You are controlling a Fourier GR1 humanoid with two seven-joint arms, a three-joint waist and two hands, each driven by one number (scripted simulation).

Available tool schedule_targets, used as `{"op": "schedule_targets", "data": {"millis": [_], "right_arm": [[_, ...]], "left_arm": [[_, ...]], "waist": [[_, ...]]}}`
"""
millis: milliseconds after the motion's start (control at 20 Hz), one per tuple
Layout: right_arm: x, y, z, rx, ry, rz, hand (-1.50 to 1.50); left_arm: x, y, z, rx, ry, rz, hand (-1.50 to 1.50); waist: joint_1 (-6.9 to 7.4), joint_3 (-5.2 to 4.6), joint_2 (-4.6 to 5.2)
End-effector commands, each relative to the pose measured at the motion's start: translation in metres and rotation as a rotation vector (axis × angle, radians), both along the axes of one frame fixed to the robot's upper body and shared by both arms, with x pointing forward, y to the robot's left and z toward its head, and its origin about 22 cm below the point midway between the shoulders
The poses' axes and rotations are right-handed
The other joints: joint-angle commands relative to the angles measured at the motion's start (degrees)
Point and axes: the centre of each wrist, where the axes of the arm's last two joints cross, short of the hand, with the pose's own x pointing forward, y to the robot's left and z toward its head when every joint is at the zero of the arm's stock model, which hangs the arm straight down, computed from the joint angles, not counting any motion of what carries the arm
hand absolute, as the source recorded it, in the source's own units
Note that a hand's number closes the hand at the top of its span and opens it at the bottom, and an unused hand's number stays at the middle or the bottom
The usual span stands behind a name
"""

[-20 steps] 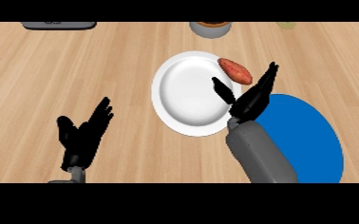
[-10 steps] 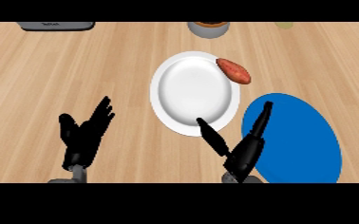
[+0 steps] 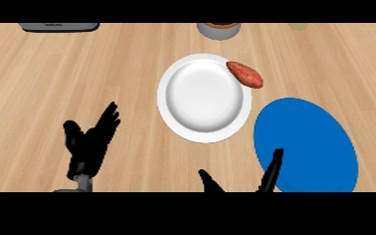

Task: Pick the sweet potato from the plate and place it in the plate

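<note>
Right hand (image 3: pixel 272 172) withdrew; sweet potato (image 3: pixel 245 74) slants upper-left to lower-right.

Under me, the counter (image 3: pixel 88 79) reads as pale wood, its grain running away from me in long streaks, with a low sheen. The white plate (image 3: pixel 192 134) is smooth and glossy, like glazed ceramic, with soft shading in its hollow. At its upper right rim, the sweet potato (image 3: pixel 245 74) shows a dull reddish-brown skin, faintly mottled. Lower right of the white plate, the blue plate (image 3: pixel 305 144) looks flat and evenly matt. My left hand (image 3: pixel 86 147), lower left of it, and my right hand (image 3: pixel 272 172), below it, are black, matt and plastic-looking
</note>
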Motion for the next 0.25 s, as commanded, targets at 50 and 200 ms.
{"op": "schedule_targets", "data": {"millis": [50, 200], "right_arm": [[-0.023, 0.007, 0.000, -0.018, 0.030, 0.008, -1.50], [-0.045, 0.016, -0.007, -0.020, 0.032, 0.024, -1.50]], "left_arm": [[0.010, 0.007, 0.003, 0.004, 0.026, 0.017, 0.00], [-0.006, 0.007, -0.011, -0.001, -0.010, -0.008, 0.00]], "waist": [[0.06, -0.12, 0.20], [0.06, -0.13, 0.20]]}}
